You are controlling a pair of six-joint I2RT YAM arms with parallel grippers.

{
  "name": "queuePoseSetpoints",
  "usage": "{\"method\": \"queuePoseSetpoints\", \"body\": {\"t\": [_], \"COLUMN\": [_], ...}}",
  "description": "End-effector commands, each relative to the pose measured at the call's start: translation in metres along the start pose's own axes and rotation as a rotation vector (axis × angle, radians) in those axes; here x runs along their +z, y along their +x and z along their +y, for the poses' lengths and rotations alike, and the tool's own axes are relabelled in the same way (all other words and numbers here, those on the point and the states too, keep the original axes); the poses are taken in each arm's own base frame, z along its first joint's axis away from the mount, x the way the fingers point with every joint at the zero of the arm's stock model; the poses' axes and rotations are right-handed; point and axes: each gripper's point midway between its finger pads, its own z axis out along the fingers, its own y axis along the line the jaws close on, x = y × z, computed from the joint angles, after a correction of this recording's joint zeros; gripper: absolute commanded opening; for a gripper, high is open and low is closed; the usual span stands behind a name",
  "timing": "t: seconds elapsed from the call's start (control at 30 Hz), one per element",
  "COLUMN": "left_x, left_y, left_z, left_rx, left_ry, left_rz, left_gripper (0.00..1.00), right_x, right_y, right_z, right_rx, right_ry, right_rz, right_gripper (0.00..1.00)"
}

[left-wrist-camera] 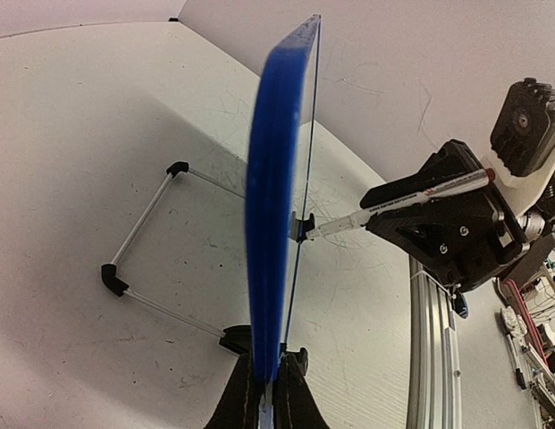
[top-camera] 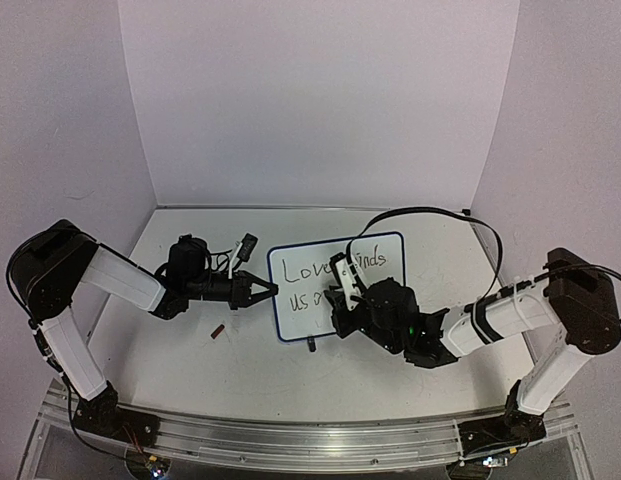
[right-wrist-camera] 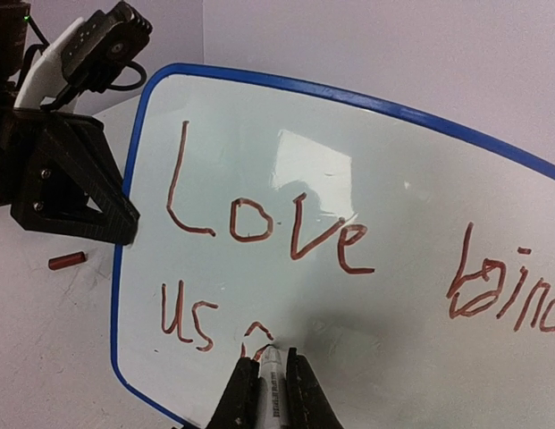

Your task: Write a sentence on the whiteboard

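White walls boxed in a scuffed white table [top-camera: 190, 360]. My left claw [top-camera: 265, 292] was clamped on the left rim of the whiteboard [top-camera: 290, 325], which stood mid-table; a small red cap [top-camera: 217, 330] lay on the table near that claw. Of the sentence [right-wrist-camera: 295, 241] I could read "Love binds" above and "us" below, plus one letter barely begun. My right claw [right-wrist-camera: 270, 365] was clamped on the marker [left-wrist-camera: 411, 198], tip on the board. By my reckoning, only the last word remained.
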Motion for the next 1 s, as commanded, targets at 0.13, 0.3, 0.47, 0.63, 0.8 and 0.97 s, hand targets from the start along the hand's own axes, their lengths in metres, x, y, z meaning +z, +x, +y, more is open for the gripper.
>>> {"method": "queuePoseSetpoints", "body": {"t": [0.13,0.3,0.47,0.63,0.8,0.97], "left_x": [-0.004,-0.004,-0.004,-0.005,-0.006,-0.006], "left_y": [-0.020,-0.020,-0.020,-0.020,-0.021,-0.020], "left_z": [-0.007,-0.008,-0.008,-0.008,-0.009,-0.009], "left_rx": [0.068,0.069,0.070,0.070,0.075,0.074], "left_ry": [0.000,0.001,0.001,0.003,0.000,0.001], "left_rz": [-0.053,-0.054,-0.053,-0.054,-0.057,-0.056], "left_gripper": [0.00,0.00,0.00,0.00,0.00,0.00], "right_x": [0.000,0.004,0.001,0.002,-0.002,-0.004], "right_y": [-0.038,-0.024,-0.003,0.011,0.020,0.025], "right_z": [-0.019,-0.012,-0.007,-0.003,-0.006,-0.009], "right_rx": [0.036,0.039,0.060,0.067,0.076,0.081], "right_ry": [0.066,0.033,0.000,-0.011,0.002,0.013], "right_rz": [-0.091,-0.052,0.002,0.041,0.063,0.076], "right_gripper": [0.00,0.00,0.00,0.00,0.00,0.00]}}
